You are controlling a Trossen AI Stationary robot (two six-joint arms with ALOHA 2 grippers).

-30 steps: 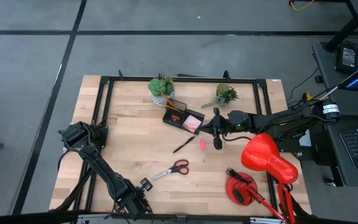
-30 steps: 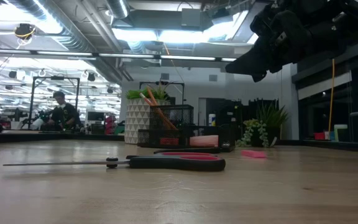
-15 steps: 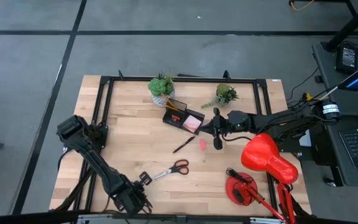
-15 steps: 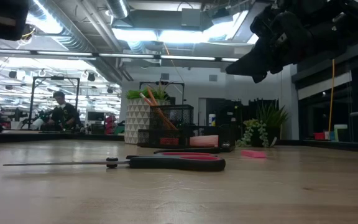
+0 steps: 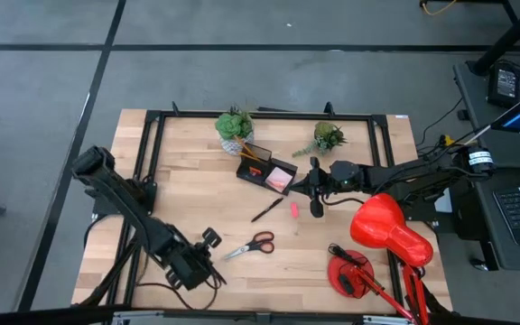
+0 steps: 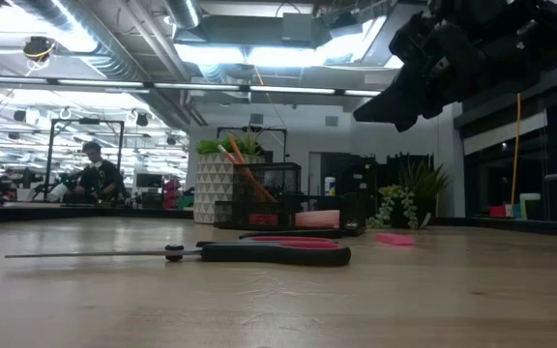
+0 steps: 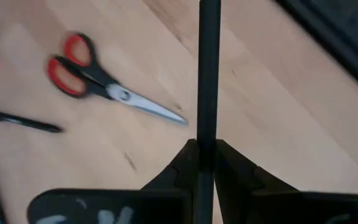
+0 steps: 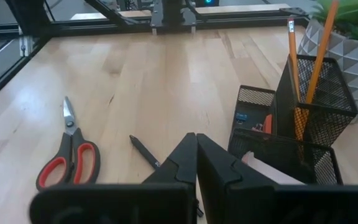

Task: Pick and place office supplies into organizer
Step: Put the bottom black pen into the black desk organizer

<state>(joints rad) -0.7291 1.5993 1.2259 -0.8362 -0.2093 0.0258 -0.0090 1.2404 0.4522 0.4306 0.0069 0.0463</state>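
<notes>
My left gripper (image 5: 209, 237) hangs over the near left of the table, shut on a black pen (image 7: 208, 74). Red-handled scissors (image 5: 249, 246) lie flat just to its right. Farther in, another black pen (image 5: 266, 210) and a pink eraser (image 5: 293, 209) lie on the wood. The black mesh organizer (image 5: 266, 168) stands at the far middle, with two orange pencils (image 8: 319, 56) upright in its tall part and a pink pad (image 5: 280, 180) in its low tray. My right gripper (image 8: 196, 155) hovers shut beside the organizer, pointing toward the table's left. My left gripper pinches the black pen between its two fingers (image 7: 185, 158), at a spot on the shaft (image 7: 208, 134) just ahead of them. The pen runs along the fingers and sticks straight out past them. It is lifted clear of the table.
Two potted plants (image 5: 234, 126) (image 5: 329, 137) stand behind the organizer at the far edge. A red desk lamp (image 5: 388, 230) fills the near right corner. A black frame rail (image 5: 152, 153) runs along the table's left and far sides. Bare wood lies left of the organizer.
My left gripper has risen from the near edge and gone toward the far edge, ending beside the scissors' blades, with the black pen still held. It has tipped a little.
</notes>
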